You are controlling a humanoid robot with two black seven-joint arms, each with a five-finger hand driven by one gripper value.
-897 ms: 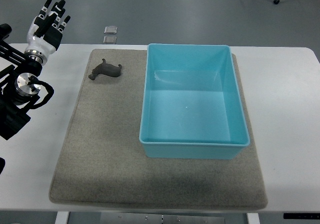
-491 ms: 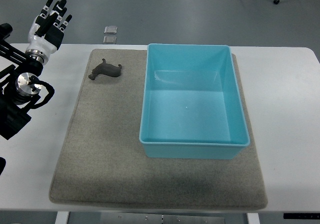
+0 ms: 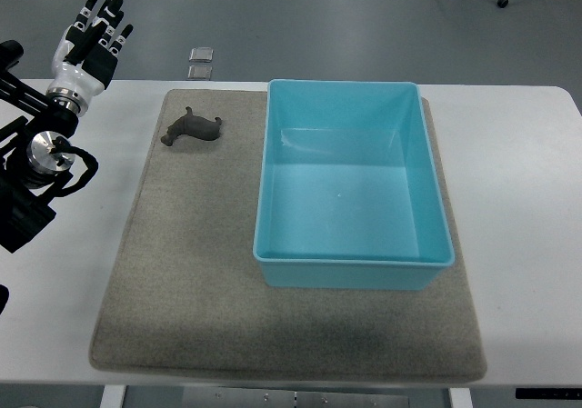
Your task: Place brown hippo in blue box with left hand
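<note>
A small brown hippo (image 3: 192, 127) lies on the grey mat (image 3: 191, 272) near its far left corner. The blue box (image 3: 350, 185) stands on the mat to the right of the hippo, its inside bare. My left hand (image 3: 91, 43) hovers over the table's far left edge, well to the left of the hippo, with its fingers spread and holding nothing. Its black arm runs down the left edge of the view. No right arm shows.
The white table (image 3: 518, 172) carries the mat. Two small square plates (image 3: 201, 63) lie on the floor beyond the table's far edge, behind the hippo.
My left hand has drifted slightly up and away from me. The hippo and the box have not moved.
</note>
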